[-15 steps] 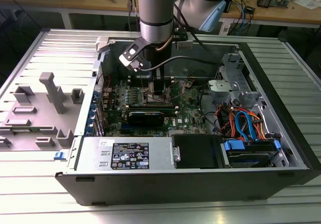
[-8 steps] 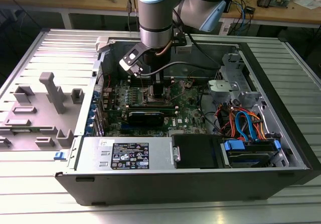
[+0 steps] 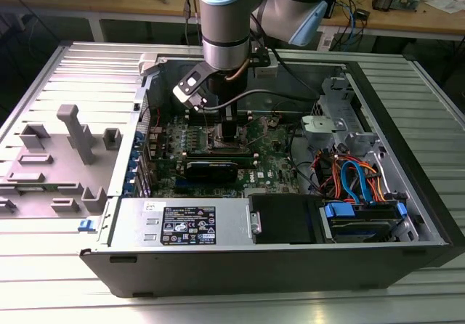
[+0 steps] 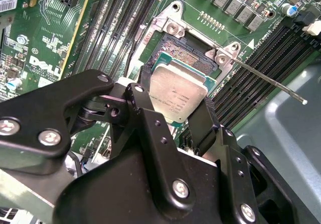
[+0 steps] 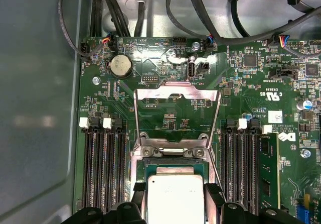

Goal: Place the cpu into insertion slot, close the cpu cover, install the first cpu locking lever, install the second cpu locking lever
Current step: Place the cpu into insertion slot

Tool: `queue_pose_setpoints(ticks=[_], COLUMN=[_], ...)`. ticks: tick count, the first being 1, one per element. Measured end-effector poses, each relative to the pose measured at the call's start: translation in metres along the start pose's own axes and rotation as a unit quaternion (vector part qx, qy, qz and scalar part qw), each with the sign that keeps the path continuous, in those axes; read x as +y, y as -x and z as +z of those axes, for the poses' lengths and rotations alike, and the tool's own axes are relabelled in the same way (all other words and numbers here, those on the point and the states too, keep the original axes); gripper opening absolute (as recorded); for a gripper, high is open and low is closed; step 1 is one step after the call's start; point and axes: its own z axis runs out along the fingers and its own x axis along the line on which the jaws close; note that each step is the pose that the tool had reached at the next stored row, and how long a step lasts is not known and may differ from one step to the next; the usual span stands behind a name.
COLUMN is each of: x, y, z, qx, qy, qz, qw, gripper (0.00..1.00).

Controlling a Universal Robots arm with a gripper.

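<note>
Fingers [image 4: 204, 121] clamp cpu [image 4: 178, 96]; seemingly above slot [image 4: 183, 50]

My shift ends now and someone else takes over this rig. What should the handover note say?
The gripper is shut on the cpu, pinching two opposite edges.
The cpu is over the insertion slot; whether it is seated cannot be told.
The cpu cover is swung open.
One locking lever sticks out unlatched.
Done: cpu picked up.
Left: seating, cover, both levers.
</note>
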Motion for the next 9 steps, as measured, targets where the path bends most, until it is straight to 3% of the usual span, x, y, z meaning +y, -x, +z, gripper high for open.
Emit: queue_pose_setpoints(ticks=[9], x=[-0.0001], y=[0.0], z=[0.0015], qx=[-0.0001], qy=[0.0015], qz=[0.0], qw=[1.0], gripper=[0.54])
